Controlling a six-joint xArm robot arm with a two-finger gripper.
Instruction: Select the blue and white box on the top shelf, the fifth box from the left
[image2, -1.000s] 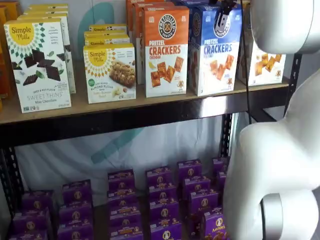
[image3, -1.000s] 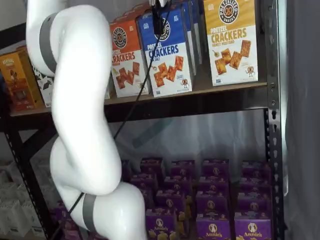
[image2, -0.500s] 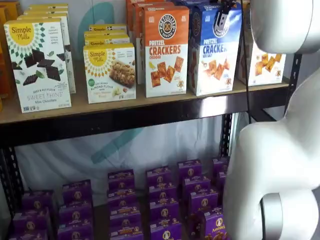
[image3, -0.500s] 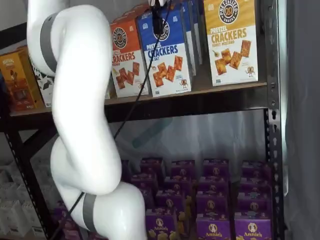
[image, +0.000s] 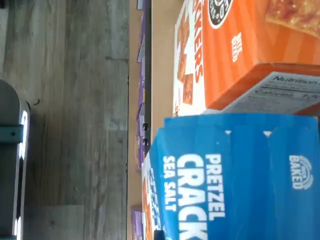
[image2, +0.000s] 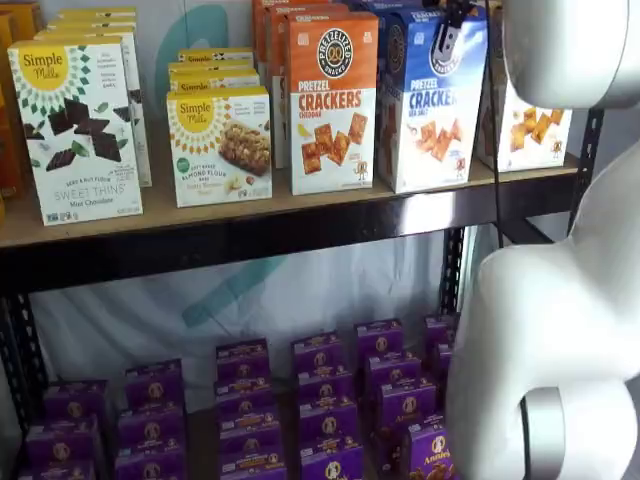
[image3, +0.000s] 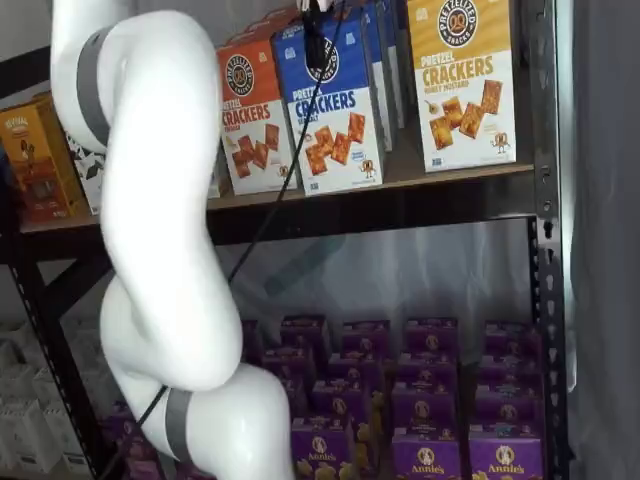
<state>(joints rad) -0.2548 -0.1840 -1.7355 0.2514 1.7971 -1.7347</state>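
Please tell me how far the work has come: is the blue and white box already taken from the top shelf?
Done: the hand has reached the blue and white box and sits at its upper front; the box leans forward at the top. In hand: the grip itself, though whether the fingers are closed on the box cannot be told. Left: the box's base is still on the top shelf, beside the orange box, so lifting it out remains.

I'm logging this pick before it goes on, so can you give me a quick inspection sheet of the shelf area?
Surface: the top shelf, tan board, stocked.
Job's things: the blue and white box stands at the shelf's front edge, its front turned slightly aside.
Clutter: orange cracker box beside it; yellow-topped cracker box; Simple Mills boxes; purple boxes below.
Grippers: gripper at the blue box's top; fingers dark, state unclear.
Cables: black cable hanging past the shelf.
Surroundings: wood floor.
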